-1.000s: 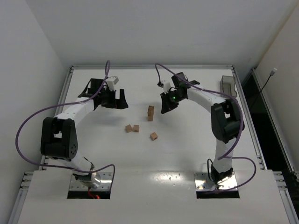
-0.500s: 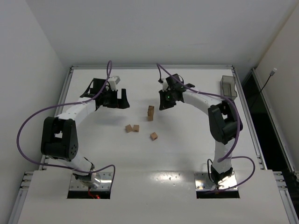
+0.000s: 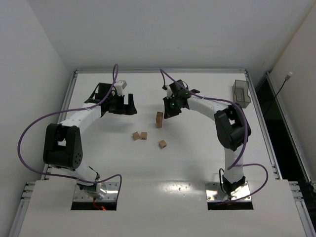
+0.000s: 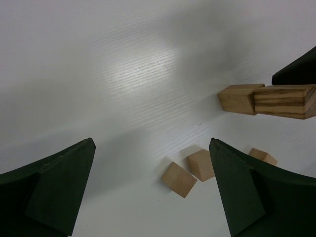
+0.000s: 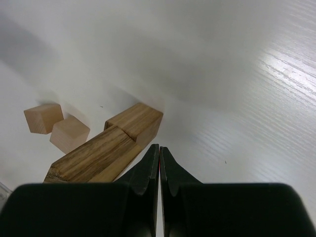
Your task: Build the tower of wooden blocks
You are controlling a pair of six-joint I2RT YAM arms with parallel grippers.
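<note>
Right gripper [image 5: 159,148] jaws pressed shut with nothing between them; left gripper [image 4: 151,142] gapes wide and empty over the table [image 4: 123,59]. The right fingers cut off the near end of the tower [image 5: 114,143], so can't tell if they touch it. It stands just beside the shut tips, on the left arm's side, with three loose wood blocks [image 3: 143,135] nearer the bases.
</note>
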